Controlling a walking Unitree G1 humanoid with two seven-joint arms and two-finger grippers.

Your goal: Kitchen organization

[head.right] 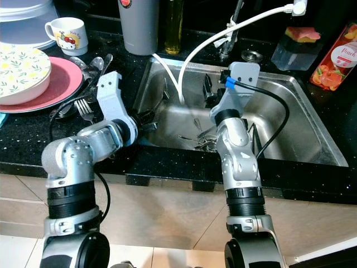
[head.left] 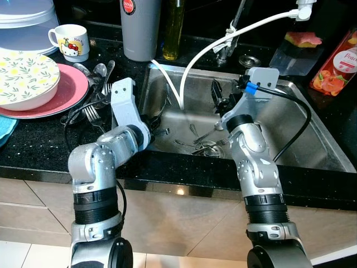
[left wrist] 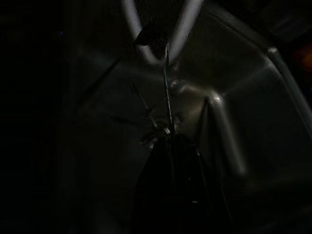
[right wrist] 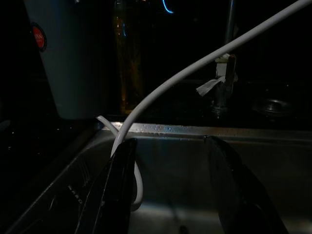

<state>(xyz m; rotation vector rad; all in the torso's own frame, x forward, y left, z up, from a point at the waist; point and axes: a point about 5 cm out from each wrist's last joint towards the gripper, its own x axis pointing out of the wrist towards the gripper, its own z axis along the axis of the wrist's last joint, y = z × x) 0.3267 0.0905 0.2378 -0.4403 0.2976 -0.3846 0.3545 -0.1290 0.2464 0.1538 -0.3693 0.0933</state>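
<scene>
Cutlery (head.left: 203, 146) lies tangled on the sink (head.left: 312, 128) floor near the drain, so we judge the right gripper (right wrist: 170, 190), jaws wide above it, should single out one handle, while the left gripper (head.left: 159, 129), state unclear, dips at the sink's left wall.

Steel sink (head.left: 312, 120) set into black speckled tabletop (head.left: 33, 145). Loose cutlery (head.left: 203, 144) lies in a tangle on the sink floor near the drain. More forks and spoons (head.left: 96, 92) piled on the tabletop, left of the sink, beside a pink plate (head.left: 70, 92) carrying a floral bowl (head.left: 25, 78).
</scene>
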